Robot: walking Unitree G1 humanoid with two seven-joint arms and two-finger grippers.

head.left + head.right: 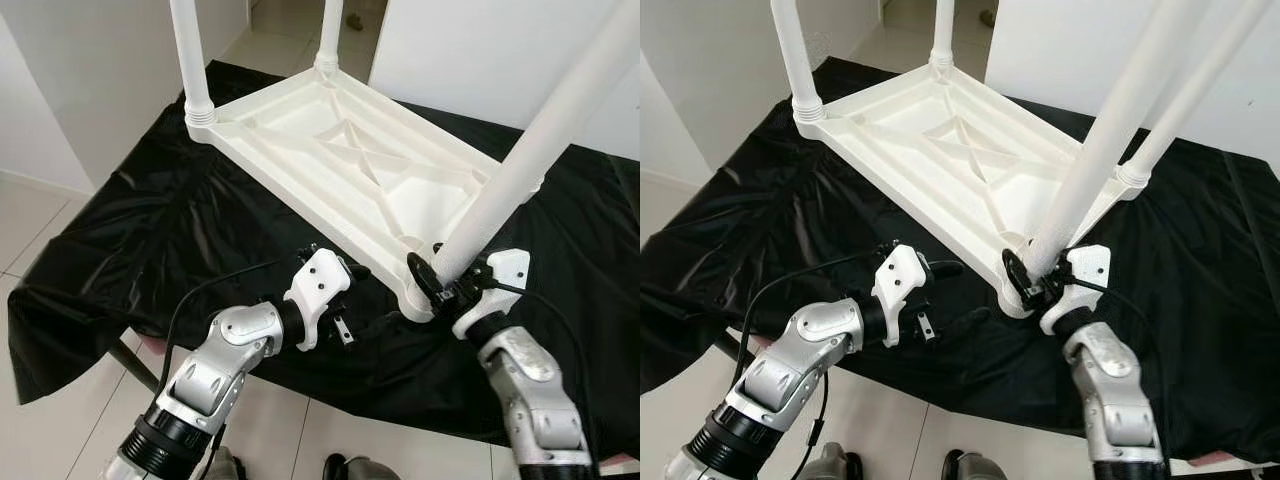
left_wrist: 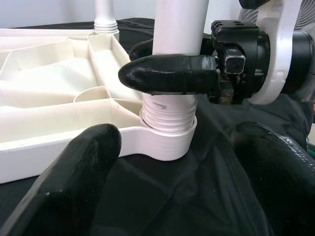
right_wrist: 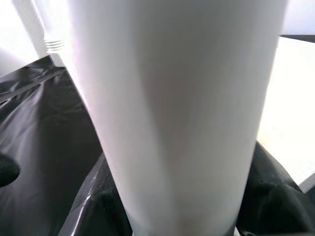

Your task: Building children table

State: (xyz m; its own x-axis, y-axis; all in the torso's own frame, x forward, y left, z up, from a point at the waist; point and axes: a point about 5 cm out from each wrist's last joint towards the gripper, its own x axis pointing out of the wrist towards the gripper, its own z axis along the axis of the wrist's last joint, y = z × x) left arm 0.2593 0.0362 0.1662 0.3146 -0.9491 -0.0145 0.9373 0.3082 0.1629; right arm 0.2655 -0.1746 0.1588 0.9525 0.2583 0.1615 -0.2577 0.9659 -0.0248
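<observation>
White plastic tabletop [image 1: 350,160] upside down on black sheet [image 1: 120,220]. Four legs counted — three seated, fourth leg [image 1: 1110,130] at near corner socket [image 2: 165,142], threads showing, not fully screwed. Right gripper [image 1: 1032,275] clamped round it; left gripper [image 1: 940,285] spread wide, empty, just beside.

Table legs [image 1: 540,150] run out of frame at twelve o'clock, their far ends unseen. A black cloth [image 1: 130,230] hides the surface beneath the upturned white tabletop [image 1: 340,160]. The right tool [image 1: 1038,278] covers the near leg's base, its far finger hidden behind the leg. The right wrist view is blurred by the close leg [image 3: 172,113].
</observation>
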